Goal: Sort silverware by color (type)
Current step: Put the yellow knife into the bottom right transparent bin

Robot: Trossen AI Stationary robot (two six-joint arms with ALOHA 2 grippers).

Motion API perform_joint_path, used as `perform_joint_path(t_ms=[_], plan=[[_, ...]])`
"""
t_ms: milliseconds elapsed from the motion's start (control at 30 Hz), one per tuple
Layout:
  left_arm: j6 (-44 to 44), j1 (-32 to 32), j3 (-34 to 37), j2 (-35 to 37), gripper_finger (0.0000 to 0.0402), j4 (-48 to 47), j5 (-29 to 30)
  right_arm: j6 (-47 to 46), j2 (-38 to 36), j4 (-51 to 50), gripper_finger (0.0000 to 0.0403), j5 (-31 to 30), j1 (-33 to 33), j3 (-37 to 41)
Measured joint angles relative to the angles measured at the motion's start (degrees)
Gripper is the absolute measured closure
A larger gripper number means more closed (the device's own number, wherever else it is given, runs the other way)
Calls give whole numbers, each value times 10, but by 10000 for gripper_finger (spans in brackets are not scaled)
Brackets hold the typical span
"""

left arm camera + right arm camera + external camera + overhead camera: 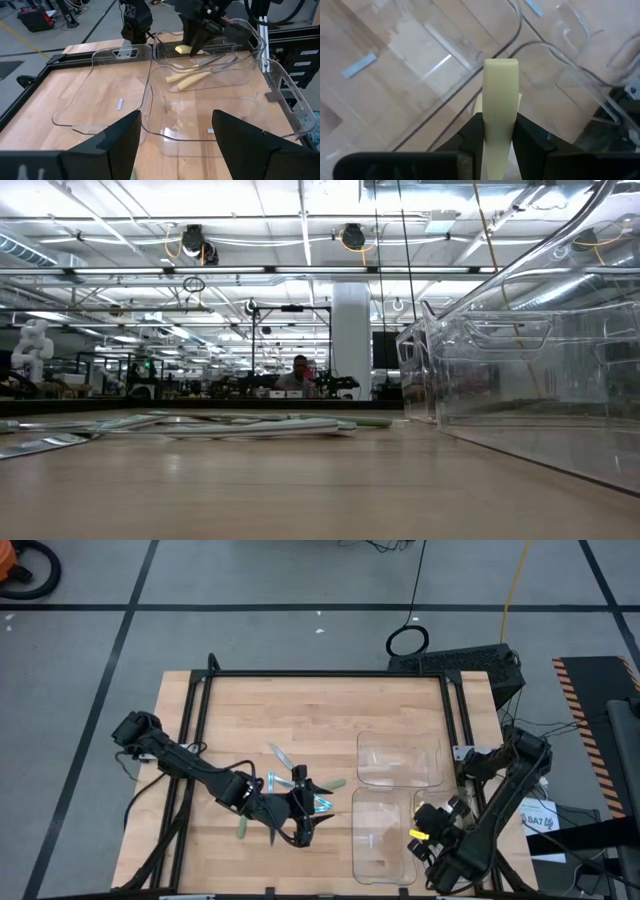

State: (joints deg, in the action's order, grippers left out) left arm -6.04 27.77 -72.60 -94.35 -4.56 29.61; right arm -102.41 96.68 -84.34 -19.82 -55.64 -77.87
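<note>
Yellow utensil (500,95) clamped in right jaws (498,131) | label on rig unreadable

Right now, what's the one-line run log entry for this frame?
right hand: shut on yellow-handled utensil, over clear tray | left hand: open, at silverware pile

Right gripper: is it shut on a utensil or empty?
Shut. The right gripper clamps a yellow utensil handle between its fingers, above the clear trays.
</note>
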Motion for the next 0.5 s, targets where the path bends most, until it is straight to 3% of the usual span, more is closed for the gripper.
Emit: perform_joint_path(t_ms=[233,500], plan=[[0,0,0,0,149,0,0,-49,1,3,327,24,0,26],[0,0,0,0,149,0,0,-45,0,16,308,33,0,47]])
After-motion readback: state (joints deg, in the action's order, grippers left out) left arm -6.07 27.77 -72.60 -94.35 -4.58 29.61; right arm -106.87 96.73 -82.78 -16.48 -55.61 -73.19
